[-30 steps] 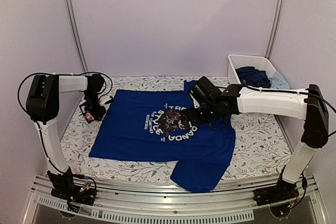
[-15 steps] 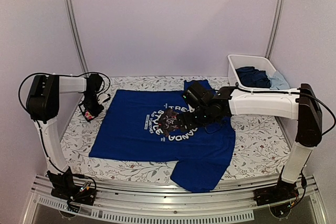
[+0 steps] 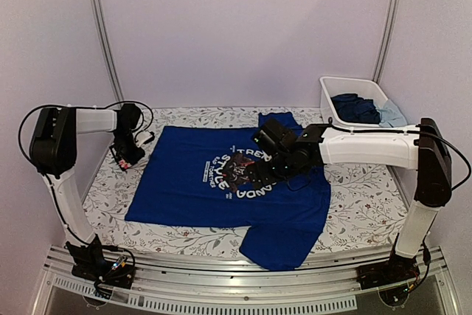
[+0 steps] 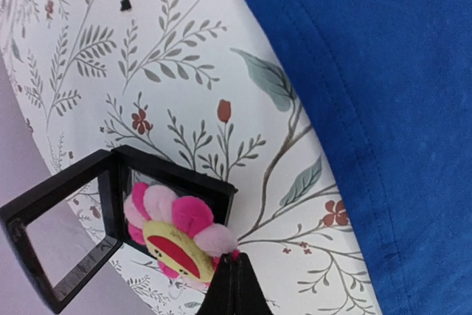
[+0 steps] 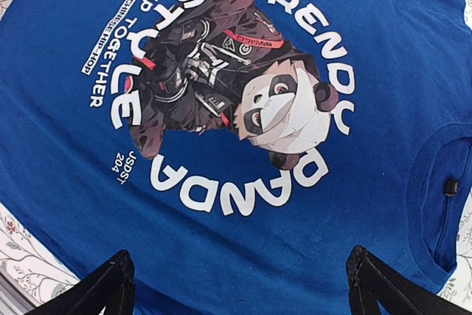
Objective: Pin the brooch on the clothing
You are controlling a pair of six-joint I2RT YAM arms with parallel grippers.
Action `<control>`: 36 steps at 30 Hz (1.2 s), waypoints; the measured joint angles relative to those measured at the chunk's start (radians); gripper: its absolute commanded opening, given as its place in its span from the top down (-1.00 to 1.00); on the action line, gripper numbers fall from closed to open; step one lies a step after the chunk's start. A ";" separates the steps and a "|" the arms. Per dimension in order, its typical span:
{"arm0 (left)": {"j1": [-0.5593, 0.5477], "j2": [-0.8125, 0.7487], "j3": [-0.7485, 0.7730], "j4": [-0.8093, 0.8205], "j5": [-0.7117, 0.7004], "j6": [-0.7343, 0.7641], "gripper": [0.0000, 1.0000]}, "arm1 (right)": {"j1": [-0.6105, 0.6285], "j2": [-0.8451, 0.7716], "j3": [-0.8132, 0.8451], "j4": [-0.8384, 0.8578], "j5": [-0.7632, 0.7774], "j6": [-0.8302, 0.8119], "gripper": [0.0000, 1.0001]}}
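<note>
The brooch (image 4: pixel 173 234), a flower with pink petals and a yellow centre, lies half in a small black square tray (image 4: pixel 74 201) on the floral cloth left of the clothing. My left gripper (image 4: pixel 234 267) is shut, and its tips pinch a pink petal at the brooch's right edge. In the top view the left gripper (image 3: pixel 127 154) stands by the shirt's bottom hem. The clothing (image 3: pixel 184 189), a royal-blue T-shirt with a panda print (image 5: pixel 243 86), lies flat. My right gripper (image 5: pixel 240 289) hovers open over the print, with bare blue cloth between its fingers (image 5: pixel 110 285).
A white bin (image 3: pixel 352 83) at the back right holds bunched dark-blue and light-blue clothes (image 3: pixel 358 107). The floral tablecloth (image 3: pixel 361 197) shows around the shirt. A sleeve of the shirt lies near the table's front rail. Walls stand close on both sides.
My left gripper has closed its jaws at the brooch by the tray. The right arm has shifted a little to the left over the panda print, jaws still wide.
</note>
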 measured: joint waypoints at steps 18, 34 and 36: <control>-0.312 -0.315 0.087 -0.313 0.385 0.058 1.00 | 0.045 -0.156 -0.166 0.252 -0.114 -0.186 -0.97; -0.734 -0.270 0.557 -0.644 0.729 0.130 1.00 | 0.047 -0.455 -0.448 0.782 -0.594 -0.558 -0.89; -0.762 -0.261 0.584 -0.649 0.738 0.132 1.00 | 0.047 -0.455 -0.448 0.810 -0.622 -0.570 -0.79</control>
